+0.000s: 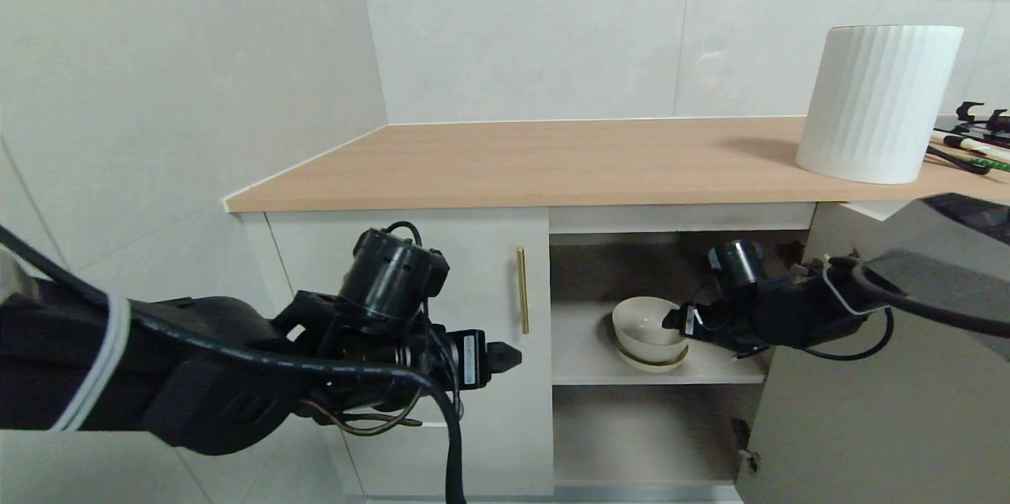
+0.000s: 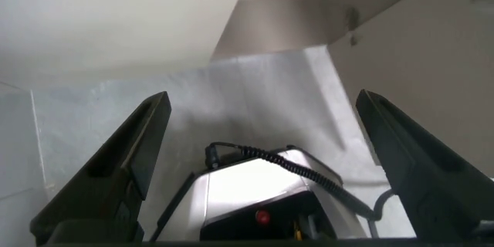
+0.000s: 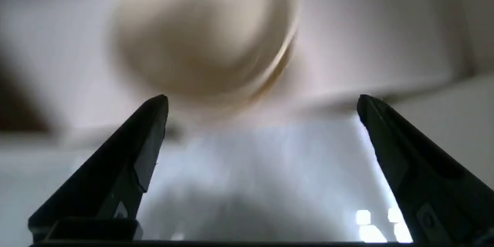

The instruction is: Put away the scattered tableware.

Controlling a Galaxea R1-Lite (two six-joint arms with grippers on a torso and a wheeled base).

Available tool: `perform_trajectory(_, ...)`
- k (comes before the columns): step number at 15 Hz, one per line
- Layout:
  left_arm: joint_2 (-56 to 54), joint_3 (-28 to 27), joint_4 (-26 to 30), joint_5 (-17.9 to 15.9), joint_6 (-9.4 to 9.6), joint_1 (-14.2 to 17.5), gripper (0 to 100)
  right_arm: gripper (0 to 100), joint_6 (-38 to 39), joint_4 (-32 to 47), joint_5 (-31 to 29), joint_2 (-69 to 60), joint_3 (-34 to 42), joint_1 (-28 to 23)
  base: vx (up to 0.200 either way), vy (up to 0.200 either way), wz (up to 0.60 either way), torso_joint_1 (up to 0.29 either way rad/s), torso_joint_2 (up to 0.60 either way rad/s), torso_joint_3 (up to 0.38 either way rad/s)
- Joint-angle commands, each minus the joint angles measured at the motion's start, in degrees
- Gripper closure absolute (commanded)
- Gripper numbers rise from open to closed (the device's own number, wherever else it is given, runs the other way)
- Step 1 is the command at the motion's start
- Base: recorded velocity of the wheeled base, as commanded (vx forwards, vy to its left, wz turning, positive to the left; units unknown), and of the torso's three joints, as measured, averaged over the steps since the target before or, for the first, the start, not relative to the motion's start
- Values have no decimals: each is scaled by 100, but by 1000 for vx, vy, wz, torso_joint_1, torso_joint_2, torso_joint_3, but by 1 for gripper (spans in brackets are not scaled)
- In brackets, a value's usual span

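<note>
A white cabinet (image 1: 678, 218) is seen under a wooden counter (image 1: 552, 161), which forms its top. The cabinet's right door (image 1: 884, 393) is swung open, and a shelf (image 1: 584, 366) is shown inside. Its left door (image 1: 505, 441) is shut, with a gold handle (image 1: 521, 289) fixed upright at that door's inner edge. On top of the cabinet, towards its right end, a white ribbed canister (image 1: 876, 102) is stood upright. Some utensils (image 1: 974, 147) are laid just beyond it at the far right.

The left gripper (image 1: 505, 358) is held in front of the shut door, just below the handle. Its fingers (image 2: 131, 162) are spread wide and nothing is held between them. The right gripper (image 1: 675, 320) is held inside the open half of the cabinet, above the shelf. Its fingers (image 3: 127, 158) are likewise spread wide, with nothing held.

A cream bowl (image 1: 647, 322) is set at the middle of the shelf, just ahead of the right gripper's tips; whether it is touched cannot be told. The bowl is rested in a shallower dish (image 1: 651, 364) of the same colour.
</note>
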Motion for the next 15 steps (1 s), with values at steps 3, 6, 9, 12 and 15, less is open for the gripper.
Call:
perform_trajectory(3,-1425,365,659,20,421,145,0,0,-364,1381,633,-2768,1280,604,0,0,0,0,0,0)
perform_trajectory(6,-1970,453,949,28,412,145,0,0,-382,2023,704,-3814,1623,991,0,0,0,0,0,0)
perform_trajectory(9,-2506,690,976,116,394,321,0,0,-364,2761,695,-4508,1781,1228,0,0,0,0,0,0)
perform_trajectory(12,-2910,910,1134,81,394,339,0,0,-364,2788,660,-4983,2370,1307,0,0,0,0,0,0)
perform_trajectory(15,-2919,954,1125,99,394,339,0,0,-373,2770,669,-5115,2458,1316,0,0,0,0,0,0)
